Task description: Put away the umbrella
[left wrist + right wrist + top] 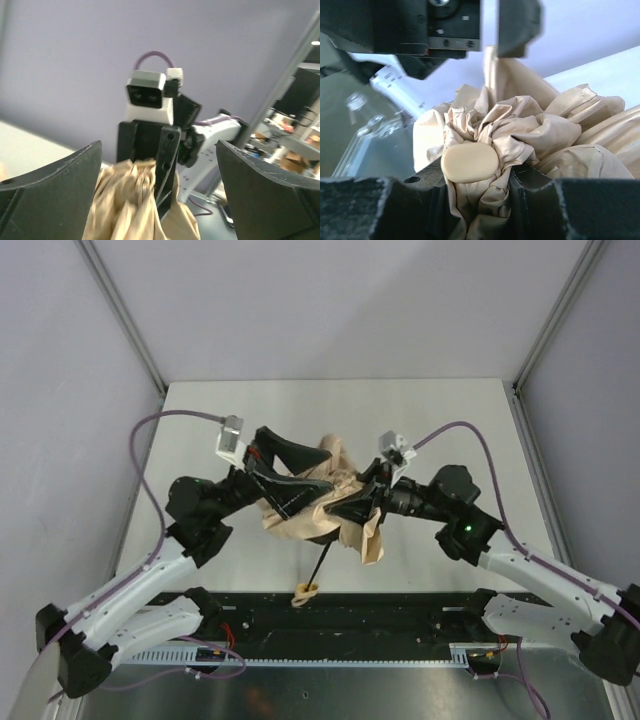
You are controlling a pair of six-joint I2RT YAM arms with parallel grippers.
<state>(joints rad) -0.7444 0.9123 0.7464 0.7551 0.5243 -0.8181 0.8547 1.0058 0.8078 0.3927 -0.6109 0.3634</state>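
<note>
The umbrella [335, 505] is a crumpled beige bundle held above the table centre. Its thin dark shaft [322, 562] slants down to the small tan handle [305, 590] near the front edge. My right gripper [362, 502] is shut on the fabric from the right. In the right wrist view its fingers [555, 200] pinch the gathered fabric [530, 130] just below the tan top cap [469, 162]. My left gripper [292, 478] is wide open on the bundle's left side. In the left wrist view its fingers [50, 190] stand apart with the fabric [125, 205] between them, not clamped.
The white table [450, 430] is walled by grey panels at the back and sides. A black rail [380, 615] runs along the near edge between the arm bases. The right gripper's camera block [147, 97] sits close in front of the left gripper.
</note>
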